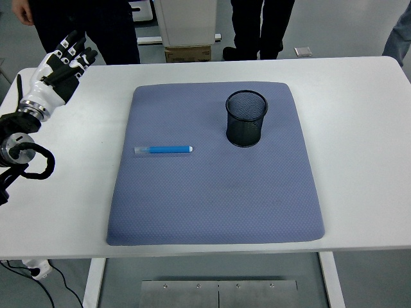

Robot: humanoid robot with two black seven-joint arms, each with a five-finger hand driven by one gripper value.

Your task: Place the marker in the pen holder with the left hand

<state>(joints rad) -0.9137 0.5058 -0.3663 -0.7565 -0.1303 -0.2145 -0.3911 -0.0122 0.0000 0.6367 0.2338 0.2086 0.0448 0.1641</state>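
Fingers (72,48) spread, arm partly cropped

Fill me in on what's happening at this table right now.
Nothing is being handled yet. A blue marker lies flat on the left part of a grey-blue mat, and a black mesh pen holder stands upright further back and to its right, apart from it. The robot's left hand is raised over the table's far left corner, fingers open and holding nothing, well clear of the marker. The right arm is out of view. People stand behind the white table.
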